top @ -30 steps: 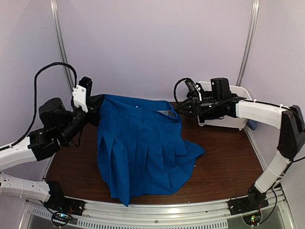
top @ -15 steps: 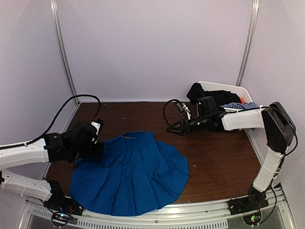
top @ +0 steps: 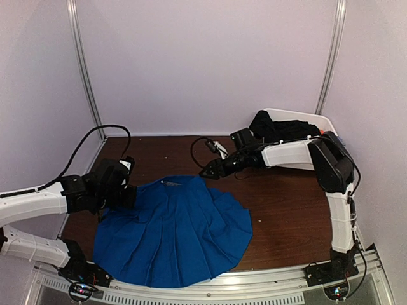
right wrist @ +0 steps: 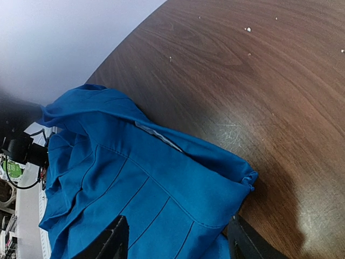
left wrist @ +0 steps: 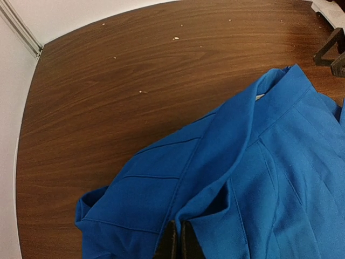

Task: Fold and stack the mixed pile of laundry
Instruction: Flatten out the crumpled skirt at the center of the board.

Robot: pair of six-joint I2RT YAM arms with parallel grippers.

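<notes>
A royal-blue pleated garment (top: 178,229) lies spread flat on the brown table (top: 292,210). My left gripper (top: 129,192) is at its upper left edge, shut on a fold of the blue cloth (left wrist: 259,178) in the left wrist view (left wrist: 177,240). My right gripper (top: 205,172) reaches to the garment's top right corner. It stands open (right wrist: 178,243), with its fingers (right wrist: 110,240) wide apart on either side of the waistband corner (right wrist: 135,178). A black garment (top: 283,129) is heaped in the tub at the back right.
A white plastic tub (top: 321,119) stands at the back right corner against the wall. The right arm stretches across the table's rear middle. Metal rails run up the back wall, and cables trail from both arms.
A second ago both grippers held the blue garment up. It now lies flat on the table. The right gripper let go and has moved left to the garment's top right corner.
</notes>
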